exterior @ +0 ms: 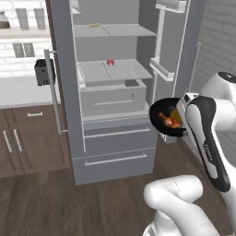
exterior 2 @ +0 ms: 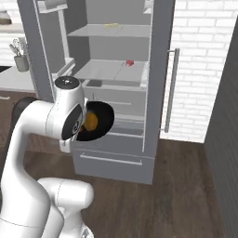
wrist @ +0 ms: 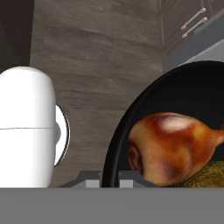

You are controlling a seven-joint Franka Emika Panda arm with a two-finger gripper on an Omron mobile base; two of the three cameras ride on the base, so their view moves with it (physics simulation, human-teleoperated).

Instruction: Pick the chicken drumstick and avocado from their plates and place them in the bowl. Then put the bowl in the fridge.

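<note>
The black bowl point(exterior: 162, 110) hangs tilted in the air just right of the open fridge point(exterior: 115, 73), level with its lower drawers. The chicken drumstick point(exterior: 169, 121) and the avocado point(exterior: 177, 114) lie inside it. In the hand view the drumstick point(wrist: 170, 146) is close and large, the avocado point(wrist: 210, 177) lies beneath it, and my gripper point(wrist: 110, 177) is shut on the bowl's rim point(wrist: 114, 144). From the right base view the bowl point(exterior 2: 103, 122) with the avocado point(exterior 2: 90, 121) shows just past my wrist, before the fridge point(exterior 2: 116, 69). The plates are out of view.
Both fridge doors stand open, one with a long bar handle point(exterior: 53, 92), the other point(exterior 2: 171, 88) by a brick wall. A small red item point(exterior: 110, 62) sits on the middle shelf and a yellow one point(exterior: 94, 25) higher up. Brown cabinets point(exterior: 23, 138) and a toaster point(exterior: 44, 71) lie to the left.
</note>
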